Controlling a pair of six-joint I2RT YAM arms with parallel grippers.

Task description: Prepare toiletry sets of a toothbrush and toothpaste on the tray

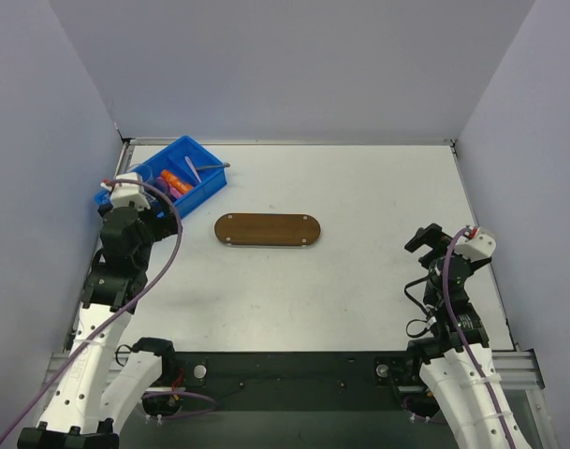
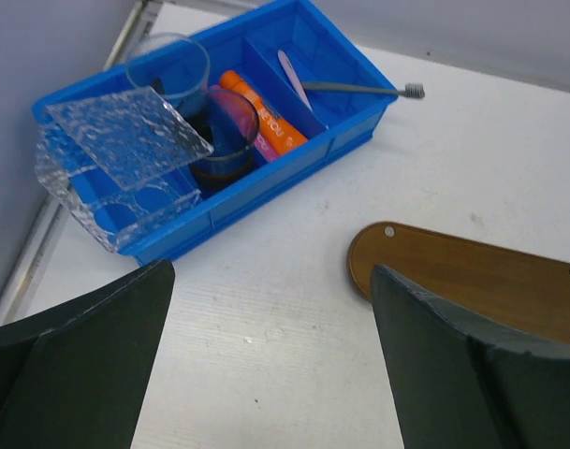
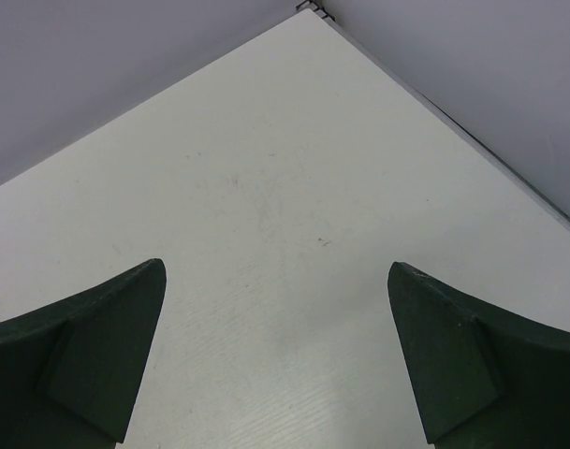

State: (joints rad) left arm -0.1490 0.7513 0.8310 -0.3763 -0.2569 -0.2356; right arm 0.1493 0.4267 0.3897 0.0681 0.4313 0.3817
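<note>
Finds the table (image 1: 359,281) at an apparent start: tray (image 1: 268,229) bare at centre, ready for sets. Places the bin (image 2: 266,192) at the tray's 10 o'clock, stock within the left arm's reach. Hangs the left gripper (image 2: 270,273) by the bin's 7 o'clock end, released and empty, seemingly poised for a first pick. Parks the right gripper (image 3: 275,267) well off at 3 o'clock, also released, over bare table. Shows, in the bin, two cups (image 2: 230,131), toothpaste (image 2: 270,122) beside them, toothbrush (image 2: 359,89) jutting past the rim.

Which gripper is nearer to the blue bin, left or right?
Left. The left gripper hovers just beside the blue bin; the right gripper is far across the table, beyond the tray.
</note>
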